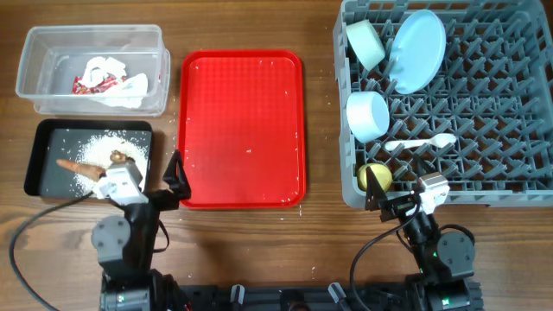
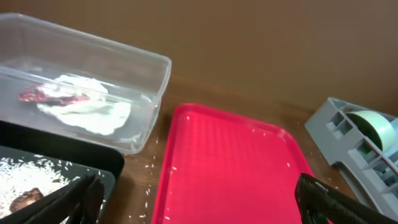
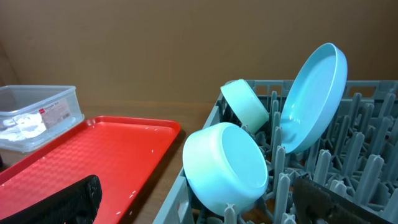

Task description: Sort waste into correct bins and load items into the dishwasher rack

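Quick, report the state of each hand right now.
Left hand: open, holding nothing.
Right hand: open, holding nothing.

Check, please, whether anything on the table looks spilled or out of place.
Loose rice grains lie scattered on the table between the black tray and the red tray, with a few white specks on the red tray itself: spilled, outside either bin. Nothing else stands out.

Overhead looks straight down on the surface; low wrist cams face the clear tub (left) and rack (right), both catching the red tray.
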You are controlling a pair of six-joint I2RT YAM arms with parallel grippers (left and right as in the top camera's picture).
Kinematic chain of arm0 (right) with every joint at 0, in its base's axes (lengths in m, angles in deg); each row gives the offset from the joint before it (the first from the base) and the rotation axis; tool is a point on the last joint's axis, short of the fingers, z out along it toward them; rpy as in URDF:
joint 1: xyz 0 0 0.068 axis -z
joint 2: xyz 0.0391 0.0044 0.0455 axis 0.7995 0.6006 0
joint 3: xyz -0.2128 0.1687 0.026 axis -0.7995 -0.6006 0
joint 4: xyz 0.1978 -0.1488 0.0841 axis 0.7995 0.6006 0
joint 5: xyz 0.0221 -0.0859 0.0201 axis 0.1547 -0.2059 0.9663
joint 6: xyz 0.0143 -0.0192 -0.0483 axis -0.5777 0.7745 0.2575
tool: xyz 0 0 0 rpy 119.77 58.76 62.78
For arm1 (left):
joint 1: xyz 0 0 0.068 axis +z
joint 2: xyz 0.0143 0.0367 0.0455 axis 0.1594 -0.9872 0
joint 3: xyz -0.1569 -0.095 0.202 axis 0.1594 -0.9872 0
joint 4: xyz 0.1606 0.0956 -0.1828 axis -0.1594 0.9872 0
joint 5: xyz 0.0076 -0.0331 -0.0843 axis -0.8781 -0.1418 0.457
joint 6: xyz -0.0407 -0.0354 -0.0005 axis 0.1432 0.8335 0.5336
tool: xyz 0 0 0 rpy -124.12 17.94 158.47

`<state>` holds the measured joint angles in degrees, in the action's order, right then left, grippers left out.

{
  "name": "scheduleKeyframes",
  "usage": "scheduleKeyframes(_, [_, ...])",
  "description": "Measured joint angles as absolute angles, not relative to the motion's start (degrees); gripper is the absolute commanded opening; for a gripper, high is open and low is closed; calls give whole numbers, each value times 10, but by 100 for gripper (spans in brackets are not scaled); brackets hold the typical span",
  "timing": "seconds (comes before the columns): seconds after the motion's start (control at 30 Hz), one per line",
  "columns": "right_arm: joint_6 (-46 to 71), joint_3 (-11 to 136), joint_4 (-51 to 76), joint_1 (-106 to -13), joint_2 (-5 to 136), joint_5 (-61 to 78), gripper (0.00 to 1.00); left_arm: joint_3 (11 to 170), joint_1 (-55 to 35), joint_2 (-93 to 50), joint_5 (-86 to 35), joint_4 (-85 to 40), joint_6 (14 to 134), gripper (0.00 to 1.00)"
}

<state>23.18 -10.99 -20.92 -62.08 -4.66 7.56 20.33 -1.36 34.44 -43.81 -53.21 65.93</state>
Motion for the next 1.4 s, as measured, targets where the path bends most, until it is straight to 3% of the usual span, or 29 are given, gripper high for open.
scheduleKeyframes(0.3, [232, -110, -209, -621, -47, 76, 100, 122, -14, 425, -451, -596, 656, 100])
scheduleKeyframes(0.5, [232, -110, -209, -621, -47, 76, 100, 110, -14, 488, -456, -534, 655, 100])
scheduleKeyframes(1.4, [232, -110, -209, -621, -47, 76, 100, 110, -16, 491, -458, -533, 655, 100])
